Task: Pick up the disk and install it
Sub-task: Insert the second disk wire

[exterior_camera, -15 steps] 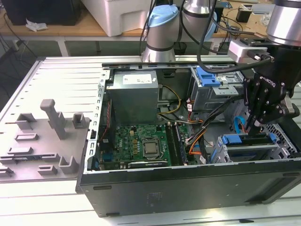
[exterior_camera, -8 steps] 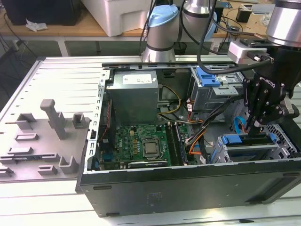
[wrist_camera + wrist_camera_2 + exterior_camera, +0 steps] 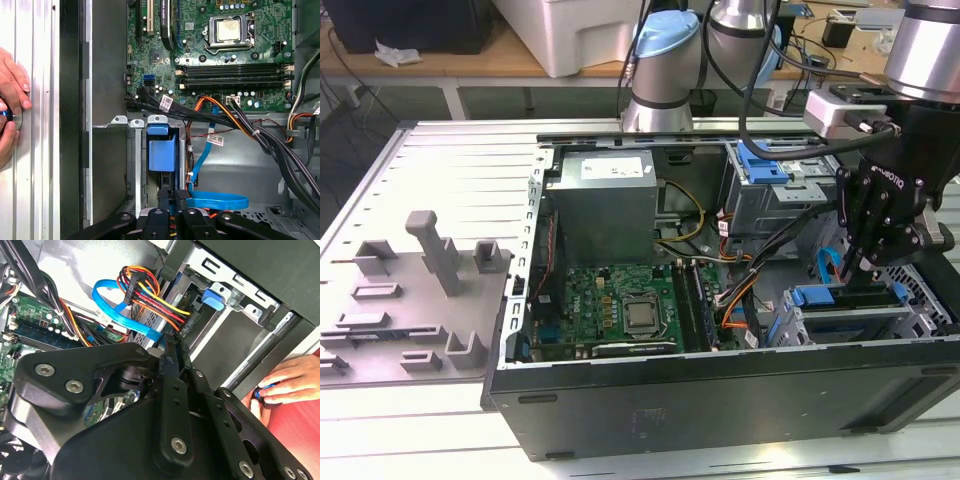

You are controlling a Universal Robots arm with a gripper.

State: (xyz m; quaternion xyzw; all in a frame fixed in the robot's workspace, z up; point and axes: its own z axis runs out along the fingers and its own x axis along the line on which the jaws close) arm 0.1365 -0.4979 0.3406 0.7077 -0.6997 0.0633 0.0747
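Observation:
The disk [image 3: 848, 312] lies in the drive cage [image 3: 790, 330] at the front corner of the open computer case, on the exterior view's right. Its blue plastic frame [image 3: 161, 148] shows in the first wrist view between the cage's metal rails. My gripper [image 3: 863, 262] reaches down from above with its fingers [image 3: 172, 200] close together, tips at the disk's rear edge beside the blue data cable [image 3: 220, 202]. The fingers are almost shut, most likely closed on the disk's edge. In the second wrist view the fingertips [image 3: 170, 347] sit next to the bundle of coloured power wires [image 3: 150, 295].
The case [image 3: 720, 400] holds a motherboard [image 3: 620, 305], a grey power supply [image 3: 605, 205] and a second drive cage [image 3: 770, 195]. Black cables cross near my gripper. A person's hand [image 3: 11, 102] rests on the table outside the case wall. A grey fixture plate [image 3: 410, 300] lies on the exterior view's left.

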